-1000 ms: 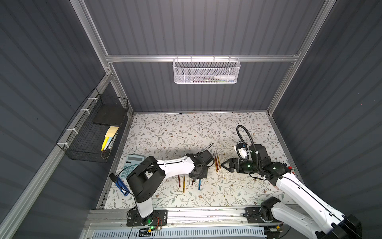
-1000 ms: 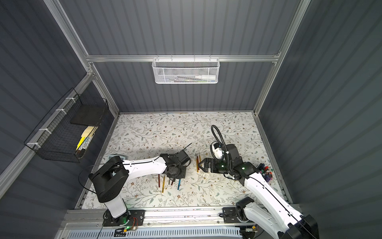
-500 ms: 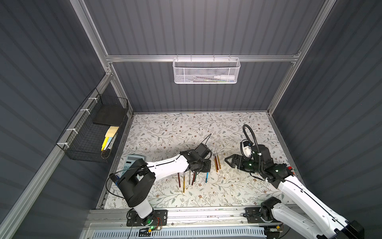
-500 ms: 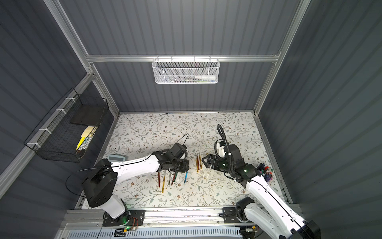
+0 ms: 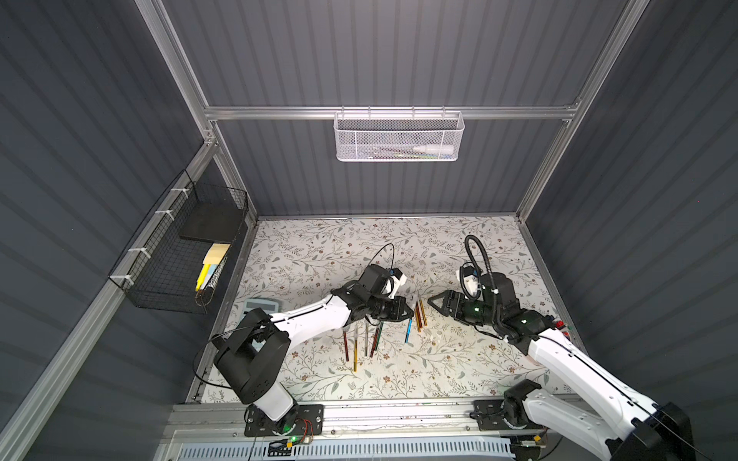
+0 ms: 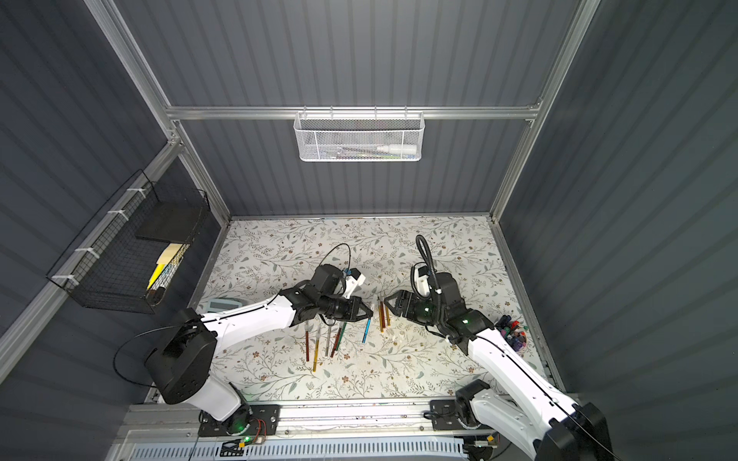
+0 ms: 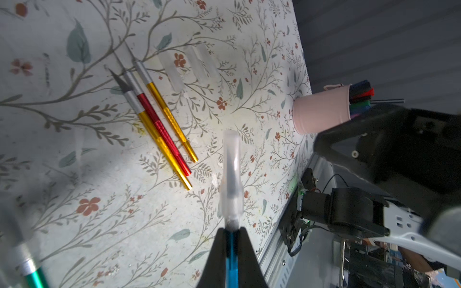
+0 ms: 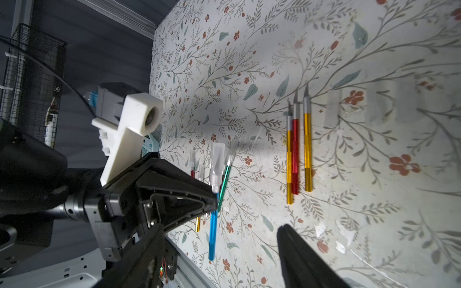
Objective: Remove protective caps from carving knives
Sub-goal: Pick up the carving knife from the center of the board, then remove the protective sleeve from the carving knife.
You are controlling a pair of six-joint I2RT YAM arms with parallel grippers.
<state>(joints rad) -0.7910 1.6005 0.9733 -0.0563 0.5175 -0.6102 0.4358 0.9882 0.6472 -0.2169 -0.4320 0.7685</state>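
Your left gripper [image 7: 231,232] clamps the blue carving knife [image 7: 232,264], clear cap [image 7: 232,172] on its tip just past the fingers. Your right gripper [image 5: 432,302], jaws apart, faces it nearby w/o touching. Three uncapped knives [image 7: 159,124] lie betw. both grippers.
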